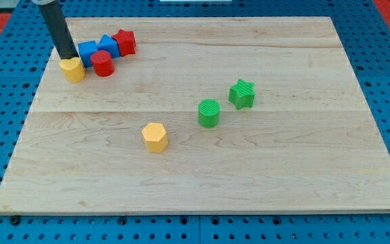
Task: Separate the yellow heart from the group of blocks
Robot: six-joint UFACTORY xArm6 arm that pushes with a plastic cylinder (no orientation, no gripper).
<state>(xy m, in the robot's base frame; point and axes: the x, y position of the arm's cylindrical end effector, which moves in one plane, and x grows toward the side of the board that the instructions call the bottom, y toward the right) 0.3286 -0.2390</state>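
Observation:
The yellow heart (73, 69) lies at the view's upper left of the wooden board (202, 169). It sits at the left end of a cluster, close beside a red cylinder (103, 64). Behind them are a blue block (88, 51), a second blue block (107, 46) and a red star-like block (124, 42). My tip (67, 57) rests at the heart's top edge, touching or nearly touching it, just left of the blue block.
A yellow hexagon (155, 137) sits near the board's middle. A green cylinder (209, 112) and a green star (242, 94) lie to its right. Blue pegboard (5, 81) surrounds the board.

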